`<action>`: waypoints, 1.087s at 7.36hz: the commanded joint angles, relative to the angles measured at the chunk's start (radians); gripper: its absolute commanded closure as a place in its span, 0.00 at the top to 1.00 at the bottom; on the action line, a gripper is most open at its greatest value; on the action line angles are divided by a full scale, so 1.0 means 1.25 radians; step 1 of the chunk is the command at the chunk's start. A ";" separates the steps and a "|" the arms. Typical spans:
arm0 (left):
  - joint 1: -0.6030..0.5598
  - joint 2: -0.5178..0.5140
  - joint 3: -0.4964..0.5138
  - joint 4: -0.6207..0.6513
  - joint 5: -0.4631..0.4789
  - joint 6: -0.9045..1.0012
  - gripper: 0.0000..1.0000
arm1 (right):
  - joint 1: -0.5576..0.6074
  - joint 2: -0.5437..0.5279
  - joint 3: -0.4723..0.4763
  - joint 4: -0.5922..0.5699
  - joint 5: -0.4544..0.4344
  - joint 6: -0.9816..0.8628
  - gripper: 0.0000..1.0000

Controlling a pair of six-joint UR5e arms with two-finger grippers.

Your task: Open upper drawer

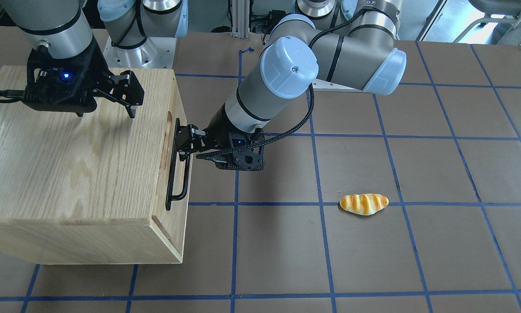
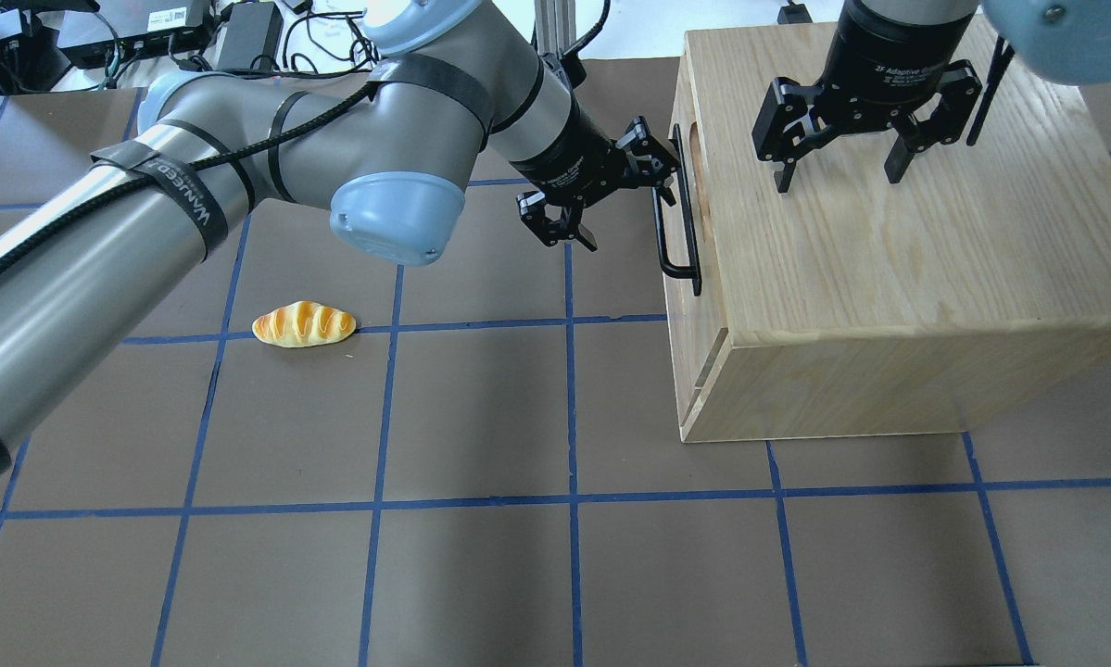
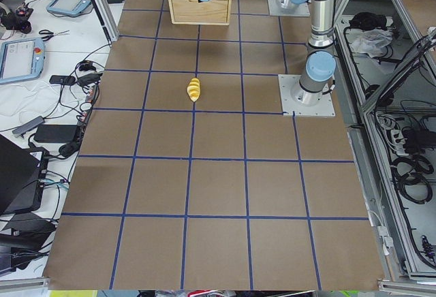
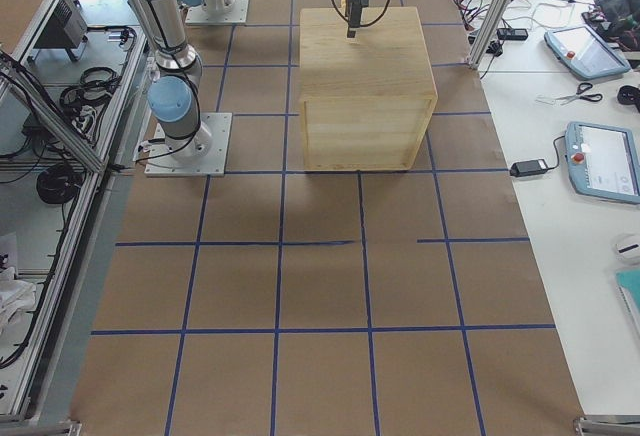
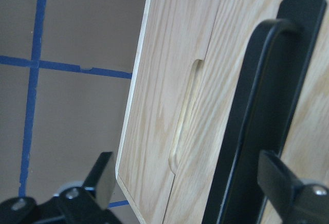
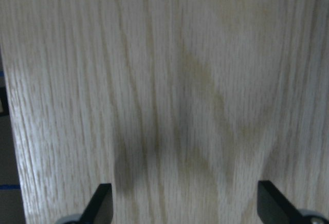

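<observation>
the left fingers (image 2: 655, 162) are spread wide and grip nothing. they sit at the 12 o'clock end of the long black bar handle (image 5: 247, 131) as the overhead view shows it. in the left wrist view the bar runs up between the two tips, and i cannot tell whether either tip touches it. the handle is fixed to the upper drawer (image 5: 221, 90), whose front looks flush with the light-wood cabinet (image 2: 889, 259), not pulled out. an oval slot (image 5: 185, 116) is cut just beside the handle, toward the cabinet's top edge.

the right fingers (image 2: 782, 171) are also spread wide and hold nothing. their tips point down at the cabinet top near its 12 o'clock end, and i cannot tell whether they touch it. the wrist above them carries white lettering (image 2: 889, 69) that starts "2f adaptive"; the rest is too small to read. a black strap (image 2: 198, 199) around the left arm reads "wanjeed".

in the overhead view the cabinet stands toward 2 o'clock on the brown worktop (image 2: 481, 556), with the drawer front facing 9 o'clock. a bread roll (image 2: 305, 324) lies between 8 and 9 o'clock from the left fingers, well apart from them.
</observation>
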 commanded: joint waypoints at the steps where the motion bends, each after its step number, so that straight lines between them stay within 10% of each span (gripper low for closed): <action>1: 0.000 -0.002 -0.004 -0.001 0.002 0.003 1.00 | 0.000 0.000 0.000 0.000 0.000 0.001 1.00; 8: -0.001 0.002 -0.004 -0.007 0.069 0.109 1.00 | 0.000 0.000 0.000 0.000 0.000 0.001 1.00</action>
